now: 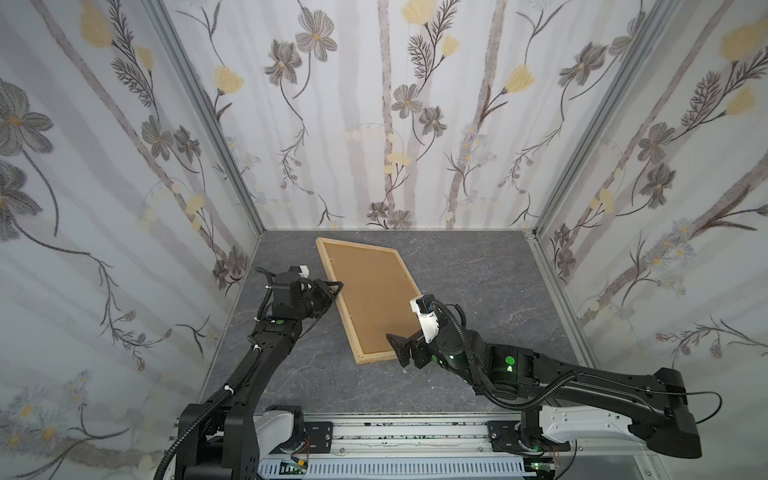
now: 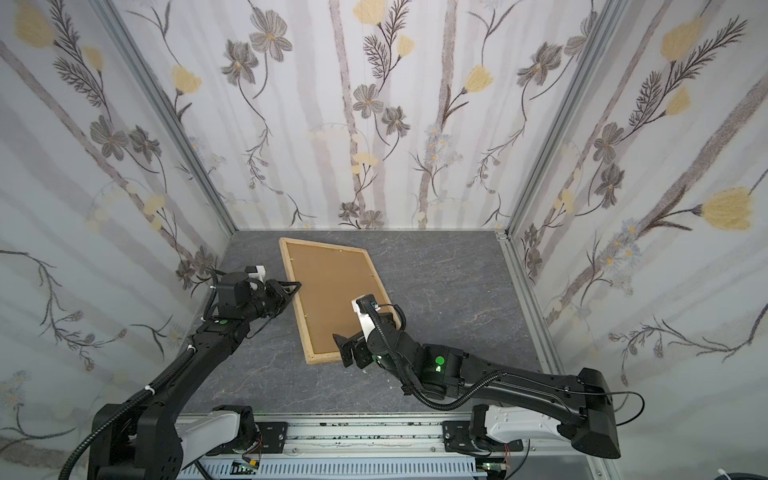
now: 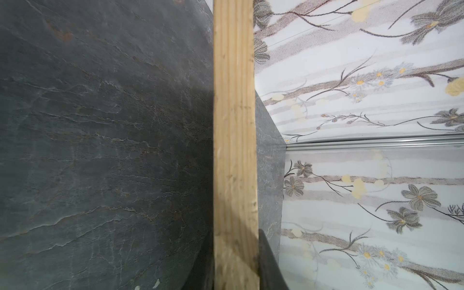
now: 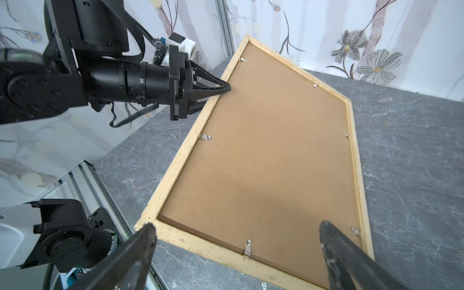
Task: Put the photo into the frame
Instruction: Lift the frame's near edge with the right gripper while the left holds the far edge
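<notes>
Frame: thin light-wood rectangular picture frame (image 4: 180,163), brown fibreboard backing panel (image 4: 271,150) facing up.
Left gripper (image 4: 227,88): clamped on frame's long edge.
Right gripper (image 4: 237,226): spread wide above near short edge.

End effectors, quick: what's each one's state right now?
Left end effector: closed on the frame, gripping its long edge.
Right end effector: open, holding nothing, at the frame's near end.

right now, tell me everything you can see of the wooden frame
The frame is a large rectangle of thin pale wood strips, held back-up and skewed above the dark stone-look table. A brown backing panel fills it, with small metal clips along the inner edge. The left gripper is shut on one long rail; the right gripper hangs open over the near short end, not visibly touching.
</notes>
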